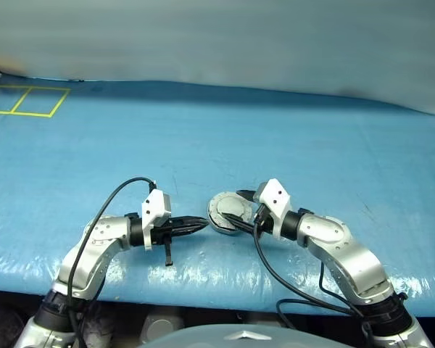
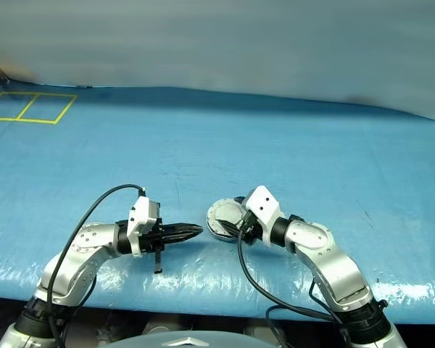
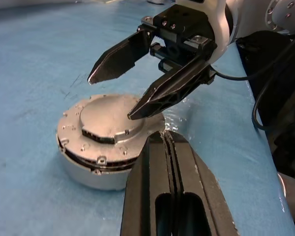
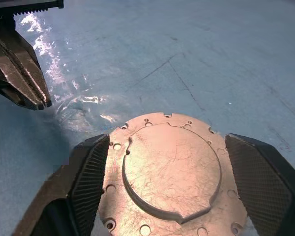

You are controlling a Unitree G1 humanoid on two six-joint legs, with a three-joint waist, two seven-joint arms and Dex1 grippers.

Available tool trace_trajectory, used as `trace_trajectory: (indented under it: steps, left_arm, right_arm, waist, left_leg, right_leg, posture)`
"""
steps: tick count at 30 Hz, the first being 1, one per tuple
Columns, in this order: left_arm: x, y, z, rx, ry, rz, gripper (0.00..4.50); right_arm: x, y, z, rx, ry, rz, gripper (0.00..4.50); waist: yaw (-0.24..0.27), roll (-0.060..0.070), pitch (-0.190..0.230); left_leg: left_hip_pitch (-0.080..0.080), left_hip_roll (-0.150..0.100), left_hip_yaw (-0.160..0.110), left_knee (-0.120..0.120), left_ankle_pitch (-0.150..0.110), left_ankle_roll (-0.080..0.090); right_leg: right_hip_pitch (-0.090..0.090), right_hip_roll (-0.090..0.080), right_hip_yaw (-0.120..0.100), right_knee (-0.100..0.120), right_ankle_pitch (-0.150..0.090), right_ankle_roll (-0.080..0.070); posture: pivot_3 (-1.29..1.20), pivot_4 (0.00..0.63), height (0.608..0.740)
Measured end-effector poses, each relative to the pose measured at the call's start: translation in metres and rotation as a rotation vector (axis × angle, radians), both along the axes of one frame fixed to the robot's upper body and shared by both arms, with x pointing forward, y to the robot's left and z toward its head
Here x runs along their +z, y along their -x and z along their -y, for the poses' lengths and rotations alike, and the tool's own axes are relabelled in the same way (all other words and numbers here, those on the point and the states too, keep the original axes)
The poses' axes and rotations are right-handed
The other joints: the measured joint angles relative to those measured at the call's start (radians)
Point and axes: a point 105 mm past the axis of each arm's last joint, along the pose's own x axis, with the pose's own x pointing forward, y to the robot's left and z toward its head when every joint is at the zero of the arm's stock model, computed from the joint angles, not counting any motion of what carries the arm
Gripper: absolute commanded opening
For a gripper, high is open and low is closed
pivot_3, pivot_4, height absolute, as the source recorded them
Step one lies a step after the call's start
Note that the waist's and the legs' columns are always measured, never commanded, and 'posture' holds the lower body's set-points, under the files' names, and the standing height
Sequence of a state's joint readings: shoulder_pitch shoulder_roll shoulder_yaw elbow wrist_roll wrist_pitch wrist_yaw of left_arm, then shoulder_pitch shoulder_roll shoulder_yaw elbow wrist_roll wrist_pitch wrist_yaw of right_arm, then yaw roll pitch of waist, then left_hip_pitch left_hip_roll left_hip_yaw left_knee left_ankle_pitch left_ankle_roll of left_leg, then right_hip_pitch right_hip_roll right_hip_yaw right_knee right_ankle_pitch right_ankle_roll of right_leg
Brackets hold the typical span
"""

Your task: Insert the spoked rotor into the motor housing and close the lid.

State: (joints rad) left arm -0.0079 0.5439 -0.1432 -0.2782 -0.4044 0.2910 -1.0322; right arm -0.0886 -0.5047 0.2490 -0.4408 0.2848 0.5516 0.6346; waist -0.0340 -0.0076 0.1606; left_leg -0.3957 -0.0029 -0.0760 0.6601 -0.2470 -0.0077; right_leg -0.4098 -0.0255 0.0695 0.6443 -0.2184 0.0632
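Lid (image 3: 110,118) down on motor housing (image 3: 88,169), mid-worktop (image 1: 275,130). Right pincer (image 3: 120,91) wide, straddling the lid from above, nearer. Left pincer (image 1: 196,227) shut, just beside housing's left.

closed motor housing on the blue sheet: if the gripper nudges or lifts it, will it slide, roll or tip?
The motor housing looks like solid metal, so probably stiff and heavy for its size. It lies flat and squat with the lid shut, so tipping or rolling seems unlikely. On the glossy blue sheet a nudge would likely slide it. Its smooth rim may slip between the open right gripper fingers.
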Motion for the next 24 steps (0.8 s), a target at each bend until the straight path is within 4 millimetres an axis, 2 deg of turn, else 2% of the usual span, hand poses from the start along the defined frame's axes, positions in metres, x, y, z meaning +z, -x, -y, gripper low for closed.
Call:
trace_trajectory:
  steps: [9,12,15,24]
  left_arm:
    - [-0.009,0.001,-0.008,0.096,-0.032,0.004,0.0]
    - [-0.009,0.0,-0.009,0.107,-0.035,0.008,0.0]
    - [-0.01,0.0,-0.008,0.119,-0.032,0.009,0.0]
    - [-0.012,0.0,-0.004,0.117,-0.039,0.009,0.0]
  right_arm:
    - [-0.015,-0.01,0.003,-0.015,0.085,0.002,4.49]
    - [-0.016,-0.01,0.001,-0.002,0.094,0.021,3.9]
    - [-0.018,-0.008,-0.001,0.016,0.095,0.03,3.05]
    - [-0.019,-0.007,-0.004,-0.006,0.079,0.035,3.04]
  waist:
    - [-0.002,0.0,0.0]
    - [-0.002,0.0,0.0]
    - [-0.002,0.0,0.0]
    - [-0.003,0.0,0.0]
  left_leg:
    - [0.0,0.0,0.0,-0.001,0.0,0.0]
    - [0.001,0.0,0.001,-0.001,0.0,0.0]
    - [0.001,0.0,0.001,0.0,0.0,0.0]
    - [0.002,0.001,0.001,0.0,0.0,0.0]
  right_leg:
    - [0.0,0.0,0.0,0.0,0.0,0.0]
    - [0.0,0.0,0.0,0.0,0.0,0.0]
    - [0.001,0.0,0.0,0.0,0.0,0.0]
    - [0.001,0.001,0.0,0.0,0.0,0.0]
  posture:
    - [0.0,0.15,0.74]
    - [0.0,0.15,0.74]
    - [0.0,0.15,0.74]
    - [0.0,0.15,0.74]
